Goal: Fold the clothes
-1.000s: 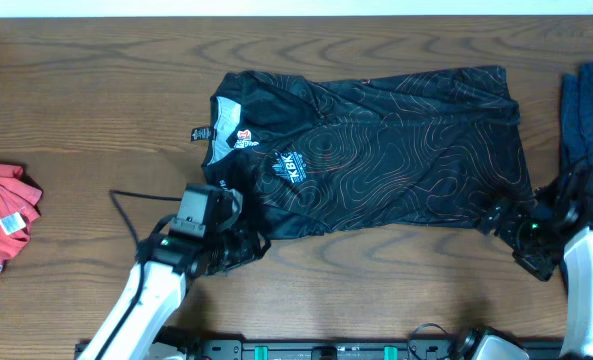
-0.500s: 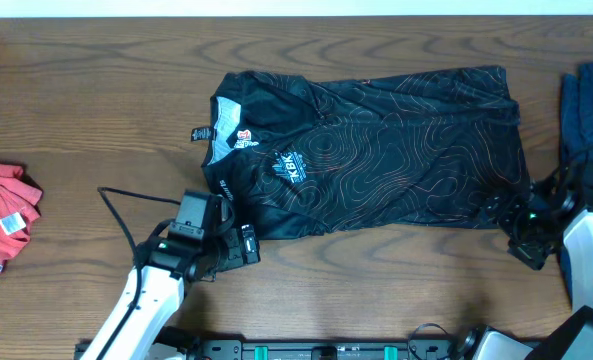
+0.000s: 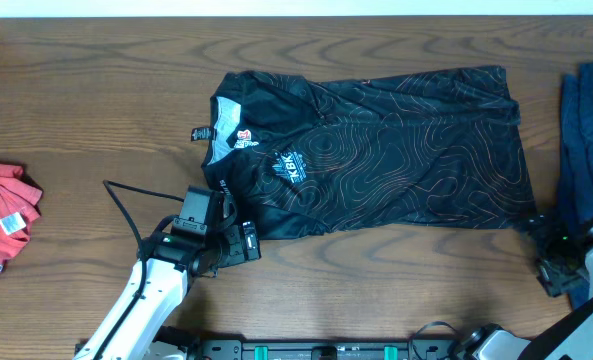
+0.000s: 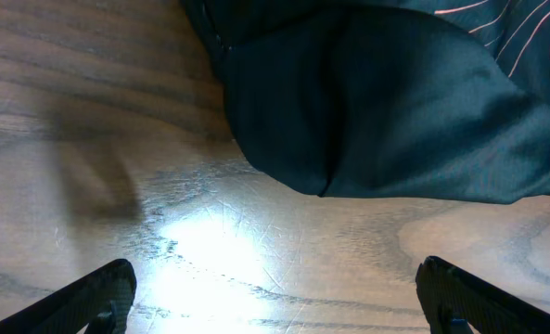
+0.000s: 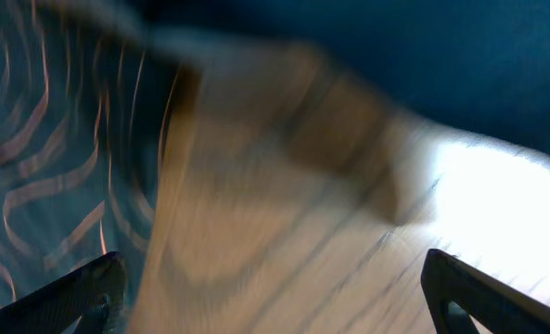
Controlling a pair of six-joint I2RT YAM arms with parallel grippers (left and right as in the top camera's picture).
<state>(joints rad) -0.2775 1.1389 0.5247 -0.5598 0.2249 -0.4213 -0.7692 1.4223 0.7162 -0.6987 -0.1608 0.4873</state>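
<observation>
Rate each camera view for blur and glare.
Overhead: sharp and evenly lit, the jersey's lines and logos readable. Left wrist: sharp, with a bright glare patch on the table below the jersey's edge. Right wrist: smeared by blur throughout, with glare on the table at right.

Left arm (image 3: 141, 300) angles in from the bottom edge, left gripper (image 3: 244, 243) spread wide, empty. Right gripper (image 3: 548, 255) sits far right, equally wide, empty.
</observation>
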